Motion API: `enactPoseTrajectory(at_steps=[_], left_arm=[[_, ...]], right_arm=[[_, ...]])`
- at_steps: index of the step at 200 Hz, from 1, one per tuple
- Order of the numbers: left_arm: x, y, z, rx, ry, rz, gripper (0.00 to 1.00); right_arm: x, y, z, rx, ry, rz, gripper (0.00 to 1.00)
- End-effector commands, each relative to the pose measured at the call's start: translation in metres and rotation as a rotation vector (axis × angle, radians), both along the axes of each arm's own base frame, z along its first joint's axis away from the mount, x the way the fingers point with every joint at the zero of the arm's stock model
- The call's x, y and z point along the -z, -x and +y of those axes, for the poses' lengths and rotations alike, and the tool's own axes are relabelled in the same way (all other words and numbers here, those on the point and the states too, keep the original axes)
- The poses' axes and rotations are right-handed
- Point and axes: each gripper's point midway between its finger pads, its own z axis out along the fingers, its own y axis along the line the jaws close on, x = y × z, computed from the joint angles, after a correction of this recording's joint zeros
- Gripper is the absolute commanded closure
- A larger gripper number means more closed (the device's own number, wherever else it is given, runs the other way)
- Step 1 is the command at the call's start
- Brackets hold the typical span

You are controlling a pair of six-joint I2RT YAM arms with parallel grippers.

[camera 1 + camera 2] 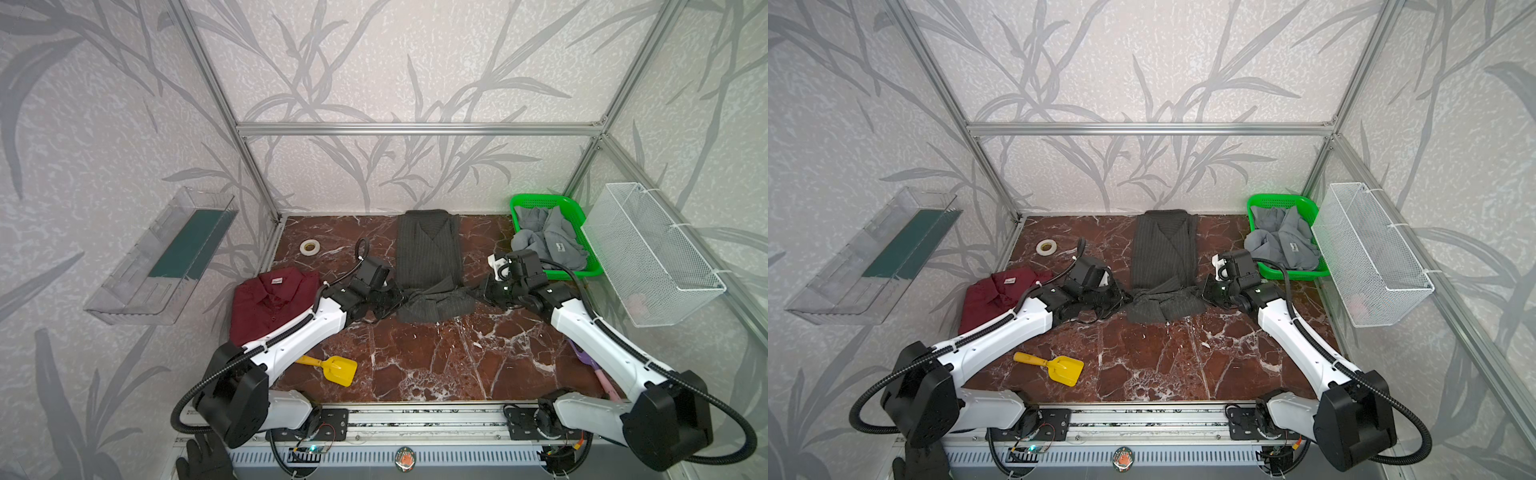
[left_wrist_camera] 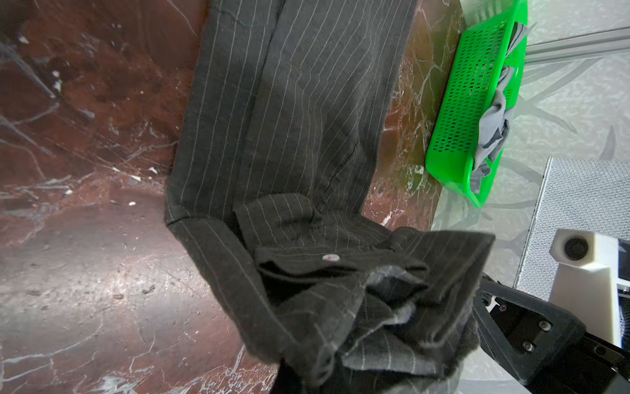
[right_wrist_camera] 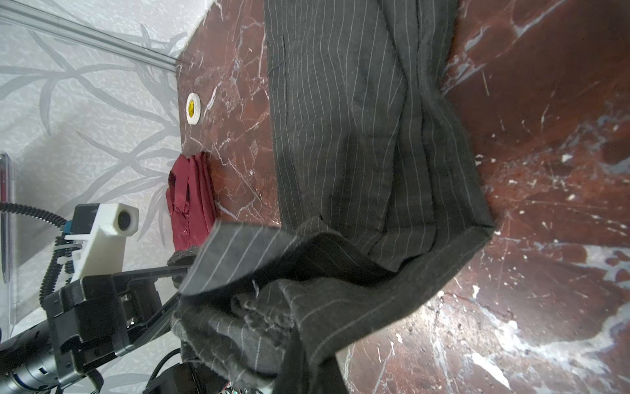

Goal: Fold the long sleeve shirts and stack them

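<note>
- The dark charcoal pinstriped cloth shirt (image 1: 428, 257) lies as a long narrow strip at the centre of both top views, collar toward the back wall and sleeves folded in.
- The left gripper (image 1: 394, 300) and the right gripper (image 1: 478, 291) sit at the strip's two near corners. Each has its jaws closed tight on bunched hem cloth, lifted off the red-brown marble-pattern tabletop (image 1: 436, 365).
- Judged step: the lengthwise fold, hem toward collar. The next move calls for both arms to carry the hem up and away together, level, so the strip doubles without skewing.
- The plain maroon collared shirt (image 1: 270, 307) rests folded at centre left — probably the base of the stack.
- The crumpled light grey shirt (image 1: 548, 245) waits in the bright green perforated plastic basket (image 1: 536, 202) at right.
- Writing: the white neck label (image 1: 277, 281) on the maroon shirt and a small tag (image 1: 562, 248) on the grey one carry marks too small to read.
</note>
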Motion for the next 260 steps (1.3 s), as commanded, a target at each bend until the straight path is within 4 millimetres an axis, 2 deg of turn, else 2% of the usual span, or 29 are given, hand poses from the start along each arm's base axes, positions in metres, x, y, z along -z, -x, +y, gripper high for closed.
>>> enactPoseTrajectory(at_steps=[1,25,66,161,197,205,235,260], left_arm=[[-0.007,-0.013,0.002,0.024,-0.026,-0.014,1.00],[0.007,-0.027,0.001,0.035,-0.056,0.018,1.00],[0.025,-0.053,-0.013,0.090,-0.061,0.085,1.00],[0.047,-0.103,0.001,0.069,-0.148,0.113,1.00],[0.056,-0.116,-0.003,0.075,-0.155,0.132,1.00],[0.057,-0.118,-0.004,0.077,-0.155,0.133,0.98],[0.065,-0.124,0.000,0.071,-0.179,0.145,0.90],[0.065,-0.133,0.003,0.064,-0.183,0.142,0.80]], right_arm=[[-0.016,-0.023,0.000,0.015,-0.035,-0.056,1.00],[-0.008,-0.038,-0.001,0.034,-0.046,-0.043,1.00],[0.002,-0.062,-0.005,0.074,-0.078,-0.019,1.00],[0.041,-0.109,-0.017,0.166,-0.016,0.005,1.00],[0.046,-0.127,-0.012,0.177,-0.029,0.016,1.00],[0.056,-0.131,-0.012,0.180,-0.015,0.037,1.00],[0.069,-0.139,-0.014,0.193,0.006,0.056,1.00],[0.080,-0.144,-0.015,0.203,0.025,0.075,1.00]])
